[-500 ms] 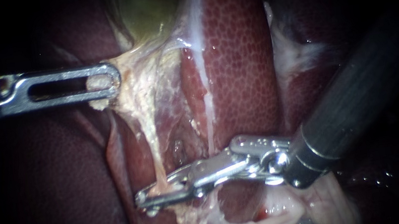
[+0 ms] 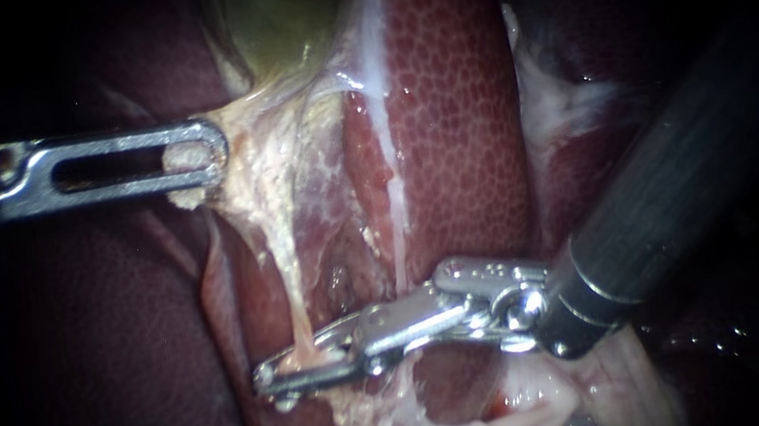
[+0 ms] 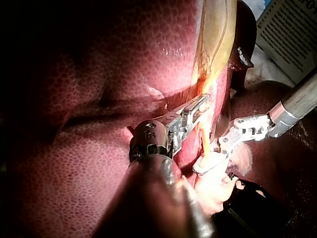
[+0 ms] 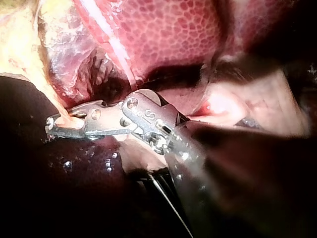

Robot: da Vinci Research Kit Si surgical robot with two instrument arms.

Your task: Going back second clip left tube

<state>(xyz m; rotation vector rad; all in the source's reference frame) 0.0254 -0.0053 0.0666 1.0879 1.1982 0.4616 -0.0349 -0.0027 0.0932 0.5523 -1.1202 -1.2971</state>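
Your left instrument [image 2: 204, 157], the slotted silver one, has its jaws clamped on the pale fatty tissue [image 2: 248, 166] just under the greenish gallbladder [image 2: 278, 13]. Your right instrument [image 2: 269, 373] has its slim silver jaws pinched around the thin, pale-yellow stringy left tube [image 2: 291, 292], down near its lower end, with the mottled dark-red liver [image 2: 451, 88] behind.
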